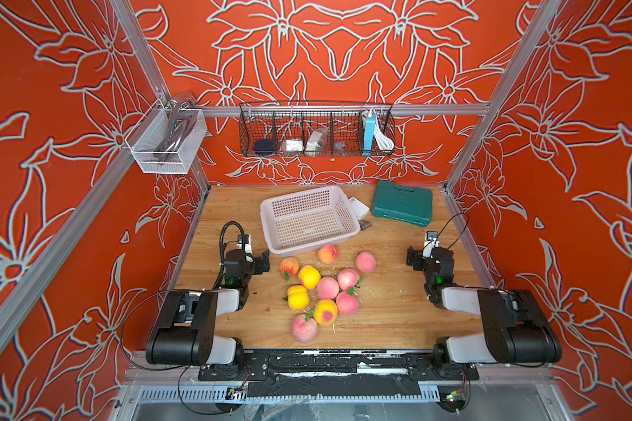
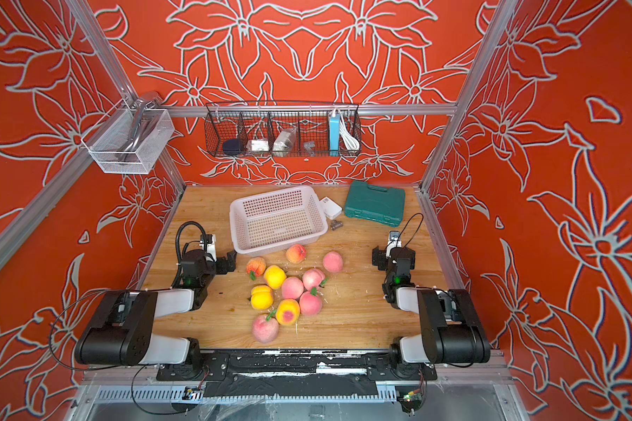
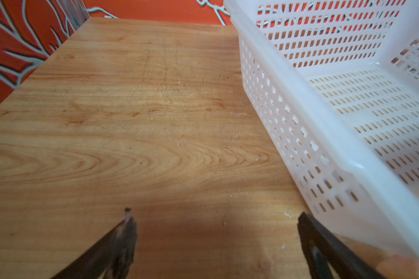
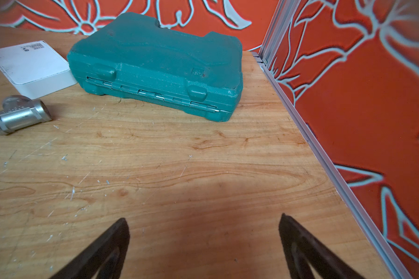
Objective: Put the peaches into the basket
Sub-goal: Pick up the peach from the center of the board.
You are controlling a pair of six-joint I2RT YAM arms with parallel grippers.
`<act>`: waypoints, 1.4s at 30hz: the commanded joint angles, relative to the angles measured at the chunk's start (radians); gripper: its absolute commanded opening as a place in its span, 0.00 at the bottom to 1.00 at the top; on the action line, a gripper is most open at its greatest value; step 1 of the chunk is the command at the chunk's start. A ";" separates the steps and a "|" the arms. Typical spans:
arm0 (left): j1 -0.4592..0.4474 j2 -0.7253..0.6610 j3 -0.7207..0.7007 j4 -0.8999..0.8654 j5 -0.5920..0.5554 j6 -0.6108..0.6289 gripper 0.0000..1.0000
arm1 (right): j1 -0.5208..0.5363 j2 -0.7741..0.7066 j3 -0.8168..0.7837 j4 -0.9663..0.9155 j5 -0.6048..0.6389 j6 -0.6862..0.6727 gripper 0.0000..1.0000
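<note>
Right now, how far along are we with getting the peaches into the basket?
Nothing is done: the white basket is empty. Nothing is in hand: the left gripper and the right gripper are open over bare wood. Left to do: all ten peaches, lying on the table outside it.

Basket [image 1: 307, 245]: open from above, inside free.
- Left of basket: bare table [image 1: 230, 207] as far as the wall, passable.
- Right of basket: white box [image 1: 358, 207] and metal pipe fitting [image 1: 365, 225] just beside the rim, green case [image 1: 402, 204] beyond; tight.
- In front of basket: peaches [image 1: 328, 288] clustered, several touching, one just beside the rim.
- Front-right of basket: wide clear tabletop.
</note>
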 commanded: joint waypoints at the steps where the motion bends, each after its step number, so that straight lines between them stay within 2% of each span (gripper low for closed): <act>1: 0.005 0.004 0.022 0.033 0.028 -0.010 0.98 | 0.004 0.007 0.022 0.020 0.027 -0.007 0.99; 5: 0.044 0.003 0.019 0.036 0.086 -0.031 0.98 | 0.005 0.007 0.022 0.020 0.027 -0.007 0.99; 9: 0.044 0.000 0.014 0.040 0.086 -0.031 0.98 | 0.005 0.006 0.022 0.020 0.027 -0.006 0.99; 12: 0.044 -0.024 0.030 -0.002 0.034 -0.052 0.98 | 0.005 0.003 0.017 0.025 0.028 -0.006 0.99; 15: 0.040 -0.113 0.066 -0.141 0.016 -0.058 0.98 | 0.004 -0.022 0.042 -0.031 0.050 0.006 0.99; 17: 0.023 -0.180 0.141 -0.359 -0.064 -0.085 0.98 | 0.004 -0.069 0.074 -0.132 0.060 0.010 0.99; 19: 0.009 -0.221 0.160 -0.437 -0.124 -0.111 0.98 | 0.004 -0.120 0.107 -0.228 0.055 0.012 0.99; 23: -0.018 -0.359 0.145 -0.564 -0.173 -0.205 0.98 | 0.005 -0.215 0.134 -0.361 0.032 0.024 0.99; 26: -0.050 -0.521 0.168 -0.733 -0.250 -0.295 0.98 | 0.004 -0.305 0.189 -0.538 0.051 0.096 0.99; 29: -0.103 -0.634 0.211 -0.885 -0.320 -0.361 0.98 | 0.005 -0.404 0.217 -0.652 0.006 0.174 0.99; 33: -0.160 -0.667 0.297 -1.029 -0.251 -0.443 0.98 | 0.007 -0.499 0.269 -0.812 -0.046 0.301 0.99; 36: -0.203 -0.617 0.404 -1.177 -0.193 -0.464 0.98 | 0.020 -0.486 0.357 -0.936 -0.139 0.278 0.99; 38: -0.227 -0.577 0.456 -1.240 -0.096 -0.457 0.98 | 0.053 -0.459 0.422 -1.008 -0.185 0.242 0.99; 42: -0.286 -0.527 0.500 -1.323 0.010 -0.500 0.98 | 0.163 -0.413 0.529 -1.125 -0.207 0.189 0.99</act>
